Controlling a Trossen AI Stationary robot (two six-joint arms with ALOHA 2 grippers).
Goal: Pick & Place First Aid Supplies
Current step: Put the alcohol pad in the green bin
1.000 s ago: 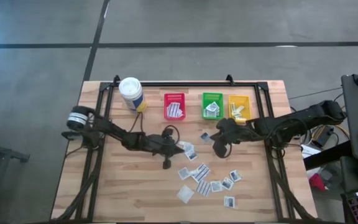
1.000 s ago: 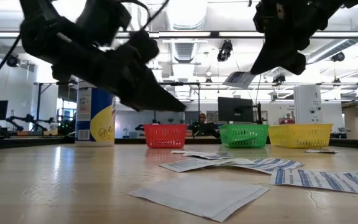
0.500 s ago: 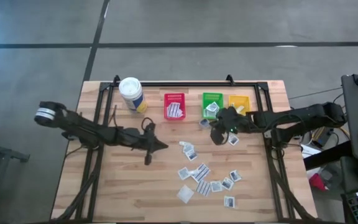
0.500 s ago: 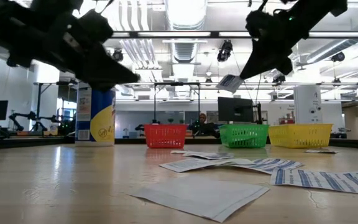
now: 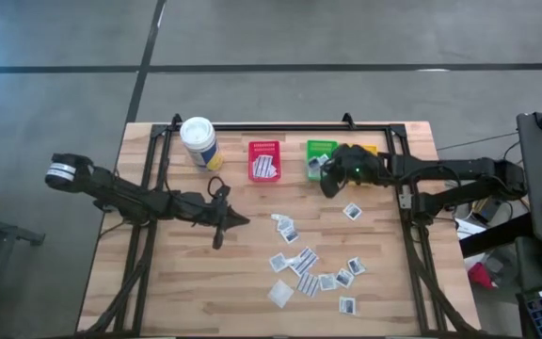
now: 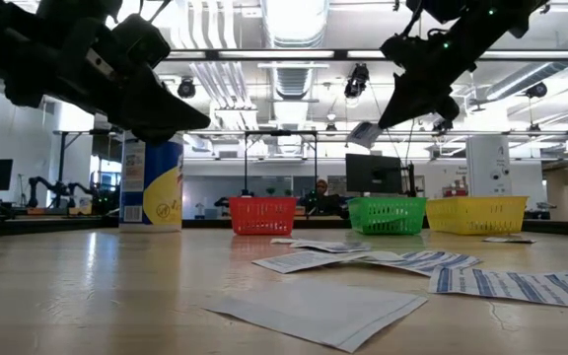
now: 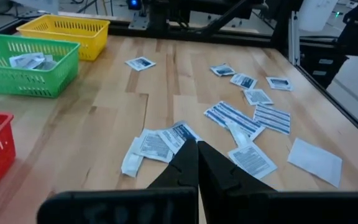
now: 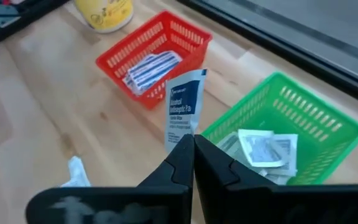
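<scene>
Packets [image 5: 305, 265] lay scattered over the near right half of the wooden table [image 5: 177, 282], a loose cluster with one larger white square [image 5: 280, 294] nearest the front edge and a single packet [image 5: 352, 211] apart toward the right rail. The right gripper [image 5: 325, 178] hung above the table just in front of the green bin [image 5: 320, 151], its fingers pinched together on a white packet with blue print [image 8: 185, 109], which stood upright from the fingertips between the red bin [image 8: 157, 56] and the green bin's near corner. Both of those bins already held packets, and the yellow bin [image 7: 64, 31] sat last in the row, close to the table's back right edge. The left gripper [image 5: 238, 221] was raised over bare wood left of the cluster, fingers closed tight and holding nothing, its tip pointed toward the nearest packets [image 7: 157, 144]. A white canister with a yellow label [image 5: 199, 142] stood at the back left. Left half and front left corner of the table stayed open, giving wide room there, while the black frame rails [image 5: 252, 126] bounded the back and sides.
</scene>
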